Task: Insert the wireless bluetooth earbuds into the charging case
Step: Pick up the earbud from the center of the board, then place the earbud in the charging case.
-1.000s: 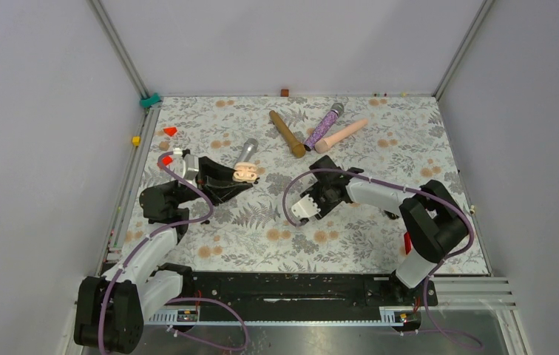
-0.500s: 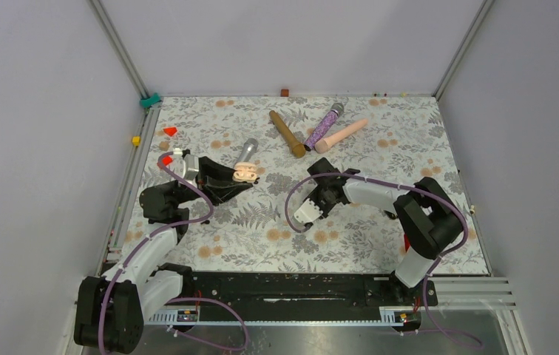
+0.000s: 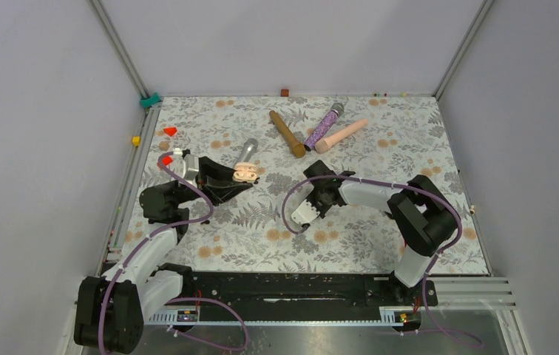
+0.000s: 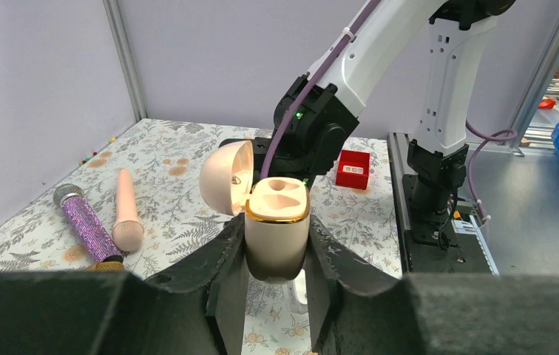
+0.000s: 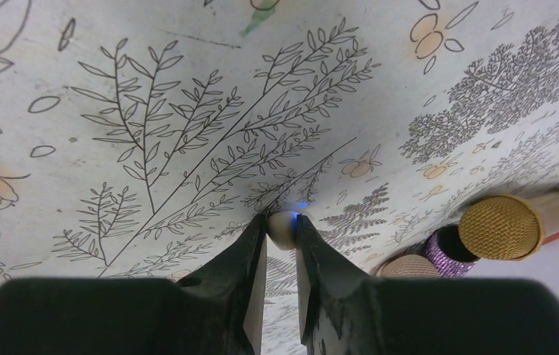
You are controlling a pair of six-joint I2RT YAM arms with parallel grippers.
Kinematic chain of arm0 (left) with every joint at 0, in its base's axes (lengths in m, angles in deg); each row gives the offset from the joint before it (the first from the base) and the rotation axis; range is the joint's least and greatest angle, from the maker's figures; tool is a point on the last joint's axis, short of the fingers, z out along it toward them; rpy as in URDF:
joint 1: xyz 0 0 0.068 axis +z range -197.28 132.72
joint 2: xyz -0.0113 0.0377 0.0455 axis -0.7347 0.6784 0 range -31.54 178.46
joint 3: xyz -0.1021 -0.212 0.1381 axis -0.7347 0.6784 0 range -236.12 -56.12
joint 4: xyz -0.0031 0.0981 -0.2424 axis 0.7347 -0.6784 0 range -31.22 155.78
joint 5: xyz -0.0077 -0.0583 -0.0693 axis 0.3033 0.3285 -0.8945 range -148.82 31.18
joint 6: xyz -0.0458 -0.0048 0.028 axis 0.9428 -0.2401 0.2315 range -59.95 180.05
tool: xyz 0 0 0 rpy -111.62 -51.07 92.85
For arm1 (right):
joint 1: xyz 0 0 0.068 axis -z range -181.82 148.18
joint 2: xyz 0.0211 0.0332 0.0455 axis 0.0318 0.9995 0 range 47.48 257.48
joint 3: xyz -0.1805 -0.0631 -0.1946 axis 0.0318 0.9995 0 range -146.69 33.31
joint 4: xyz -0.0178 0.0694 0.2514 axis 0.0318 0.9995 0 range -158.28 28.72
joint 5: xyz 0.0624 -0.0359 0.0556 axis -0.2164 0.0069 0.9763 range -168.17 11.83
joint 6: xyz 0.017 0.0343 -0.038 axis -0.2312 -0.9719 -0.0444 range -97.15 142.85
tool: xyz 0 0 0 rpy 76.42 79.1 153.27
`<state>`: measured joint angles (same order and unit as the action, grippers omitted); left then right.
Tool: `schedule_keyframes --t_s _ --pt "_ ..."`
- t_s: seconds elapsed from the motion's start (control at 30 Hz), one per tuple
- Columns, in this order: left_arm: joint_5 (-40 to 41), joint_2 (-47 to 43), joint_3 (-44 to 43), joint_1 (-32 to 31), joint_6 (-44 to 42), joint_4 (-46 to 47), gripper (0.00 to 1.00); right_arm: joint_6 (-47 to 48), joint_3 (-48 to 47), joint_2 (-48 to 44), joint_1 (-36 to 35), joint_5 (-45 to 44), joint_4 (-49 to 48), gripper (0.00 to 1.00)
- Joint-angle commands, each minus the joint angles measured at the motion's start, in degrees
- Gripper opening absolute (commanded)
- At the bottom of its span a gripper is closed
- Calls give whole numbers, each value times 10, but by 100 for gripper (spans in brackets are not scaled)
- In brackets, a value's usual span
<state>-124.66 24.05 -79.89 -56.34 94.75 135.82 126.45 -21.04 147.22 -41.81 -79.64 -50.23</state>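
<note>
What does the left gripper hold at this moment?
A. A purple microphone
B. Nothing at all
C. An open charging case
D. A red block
C: in the left wrist view the left gripper is shut on the pale charging case, whose lid is swung open to one side.

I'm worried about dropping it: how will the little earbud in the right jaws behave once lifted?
The earbud looks smooth and round, pinched only at the tips of the right jaws, so it could squirt out or twist. Being tiny, it is probably very light. Dropped on the table, it would likely roll.
</note>
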Motion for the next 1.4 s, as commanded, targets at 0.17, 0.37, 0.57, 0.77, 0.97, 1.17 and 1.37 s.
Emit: schedule_keyframes --t_s 0.17,0.37,0.57,0.77,0.97,1.17,1.37 --pt "-4 6 -9 -5 -6 24 5 -235 -112 -61 3 115 98 13" --pt "7 10 -16 -25 -37 -10 5 -456 -181 -139 63 309 134 13" --pt "28 -2 -85 -78 -236 -285 5 -657 -197 -207 124 447 86 13" --pt "68 63 -231 -129 -442 -588 0 -935 -157 -270 175 564 -99 14" --pt "90 109 -280 -172 -465 -619 0 -1287 -81 -303 206 602 -450 14" --pt "102 130 -291 -209 -445 -622 0 -1617 -21 -276 207 553 -795 14" --pt "99 134 -277 -210 -332 -527 0 -1623 39 -296 207 509 -830 15"
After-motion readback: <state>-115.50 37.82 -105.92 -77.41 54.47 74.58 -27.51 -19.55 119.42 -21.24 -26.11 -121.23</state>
